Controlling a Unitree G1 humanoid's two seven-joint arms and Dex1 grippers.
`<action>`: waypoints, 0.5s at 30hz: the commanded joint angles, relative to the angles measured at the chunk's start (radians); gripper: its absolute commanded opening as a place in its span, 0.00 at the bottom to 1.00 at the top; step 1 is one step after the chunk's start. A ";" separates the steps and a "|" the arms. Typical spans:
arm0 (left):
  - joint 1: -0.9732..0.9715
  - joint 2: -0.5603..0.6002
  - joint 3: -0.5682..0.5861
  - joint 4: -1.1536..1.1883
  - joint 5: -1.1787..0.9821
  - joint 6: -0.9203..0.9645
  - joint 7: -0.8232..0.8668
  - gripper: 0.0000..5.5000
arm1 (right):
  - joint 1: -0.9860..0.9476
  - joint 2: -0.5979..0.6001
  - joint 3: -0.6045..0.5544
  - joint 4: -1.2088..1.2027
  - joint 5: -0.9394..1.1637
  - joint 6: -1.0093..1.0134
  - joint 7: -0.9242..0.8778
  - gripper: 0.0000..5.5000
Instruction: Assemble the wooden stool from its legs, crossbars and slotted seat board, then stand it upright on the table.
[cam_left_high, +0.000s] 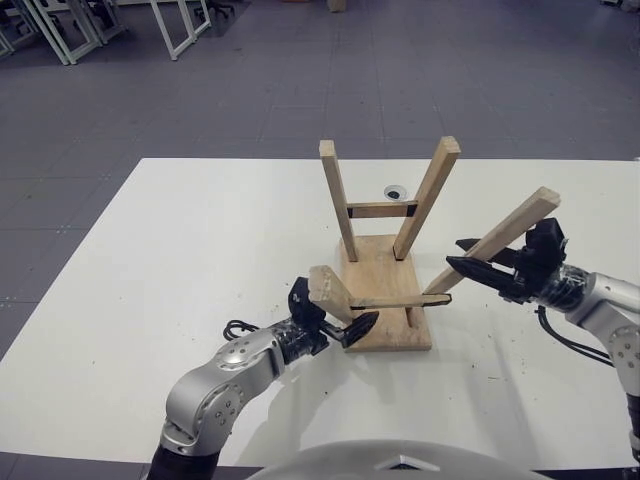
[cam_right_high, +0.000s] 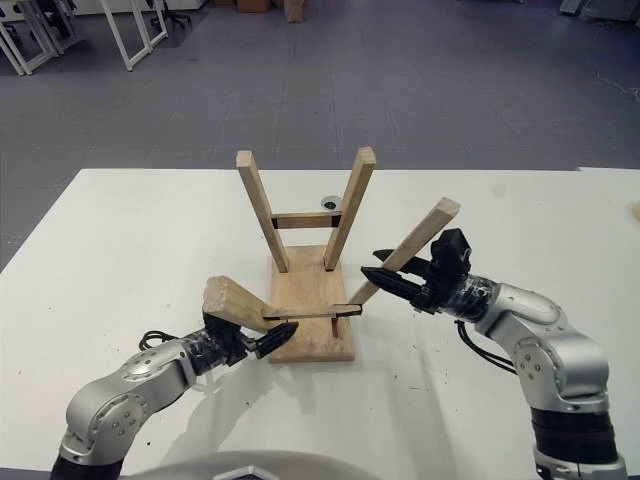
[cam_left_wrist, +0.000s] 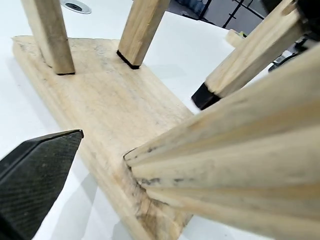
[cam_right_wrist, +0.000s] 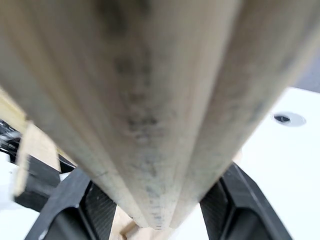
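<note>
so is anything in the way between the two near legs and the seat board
Nothing visible. The left fingers are open beside the near left leg, the right fingers hold the near right leg, both ends at the seat board's bare near end; the far legs stand clear.

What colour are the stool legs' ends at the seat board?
Black leg ends on the pale seat board; clearest in left wrist view.

Bare table (cam_left_high: 170, 260) lies open left, right and far of the seat board (cam_left_high: 385, 330), while above it the upright far legs (cam_left_high: 338, 200), their crossbar (cam_left_high: 382, 210), the splayed left near leg (cam_left_high: 328, 288), right near leg (cam_left_high: 510, 232) and low crossbar (cam_left_high: 400, 300) crowd the space.
</note>
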 joint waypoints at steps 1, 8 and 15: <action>0.042 0.101 -0.007 0.044 0.043 -0.031 -0.095 1.00 | 0.031 -0.019 0.007 -0.085 0.008 -0.017 0.051 0.37; -0.041 0.205 0.055 0.150 0.072 -0.070 -0.224 1.00 | 0.075 -0.053 0.071 0.001 -0.171 -0.194 0.172 0.37; -0.039 0.190 0.021 0.137 0.081 -0.062 -0.230 1.00 | 0.067 -0.032 0.122 0.031 -0.234 -0.283 0.208 0.37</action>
